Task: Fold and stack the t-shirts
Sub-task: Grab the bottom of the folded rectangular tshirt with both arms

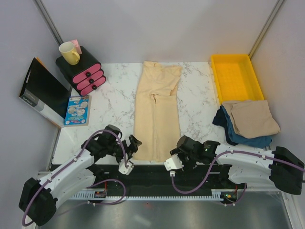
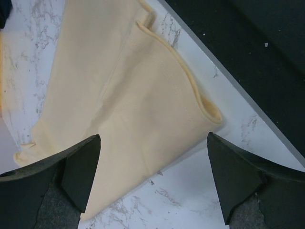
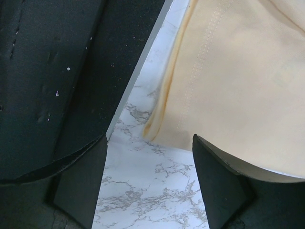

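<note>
Left claw (image 2: 152,183) and right claw (image 3: 148,183), both apart, hover at the cream t-shirt's (image 1: 157,114) 6 o'clock hem corners; likely next: pinch both, fold toward 12 o'clock.

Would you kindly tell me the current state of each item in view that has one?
cream t-shirt, folded lengthwise, lying flat on the table
beige t-shirt, folded, resting on the blue garment
yellow tray, empty
pink drawers, shut
mug, upright on the pink drawers
left hand, open, holding nothing
right hand, open, holding nothing
</note>
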Tool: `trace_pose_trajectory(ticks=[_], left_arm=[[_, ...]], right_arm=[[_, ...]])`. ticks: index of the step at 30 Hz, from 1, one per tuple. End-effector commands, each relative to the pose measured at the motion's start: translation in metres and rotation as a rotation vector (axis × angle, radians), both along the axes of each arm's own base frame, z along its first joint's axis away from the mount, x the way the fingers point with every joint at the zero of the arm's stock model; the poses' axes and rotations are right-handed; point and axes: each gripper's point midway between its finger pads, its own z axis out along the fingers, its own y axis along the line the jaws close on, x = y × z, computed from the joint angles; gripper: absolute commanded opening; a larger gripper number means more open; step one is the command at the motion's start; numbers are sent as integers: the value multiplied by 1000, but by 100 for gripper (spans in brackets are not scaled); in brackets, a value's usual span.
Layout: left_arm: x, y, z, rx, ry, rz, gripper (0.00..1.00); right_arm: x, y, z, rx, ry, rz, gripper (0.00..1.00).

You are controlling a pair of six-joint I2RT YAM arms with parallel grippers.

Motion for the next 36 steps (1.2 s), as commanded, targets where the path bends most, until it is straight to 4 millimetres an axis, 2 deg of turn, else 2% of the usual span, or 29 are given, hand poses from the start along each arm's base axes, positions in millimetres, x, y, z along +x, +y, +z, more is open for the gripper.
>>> trace_pose_trajectory(ticks=[1, 7, 13, 22, 29, 32, 36], left_arm=[[-13, 0, -9, 20, 37, -74, 100], [-21, 2, -27, 36, 75, -103, 100], [-16, 1, -40, 40, 76, -82, 100], [-5, -6, -41, 18, 53, -66, 100], [-7, -7, -42, 11, 61, -72, 100], [-7, -7, -42, 9, 60, -73, 100], [-8, -7, -40, 3, 61, -70, 100]], right_arm=[[2, 9, 7, 32, -6, -2, 79], [6, 11, 7, 34, -23, -7, 79], [11, 12, 10, 35, -44, -17, 78], [13, 12, 9, 32, -52, -17, 78], [13, 13, 0, 51, -58, -19, 76], [13, 15, -2, 59, -57, -22, 73], [13, 15, -5, 63, -58, -20, 62]])
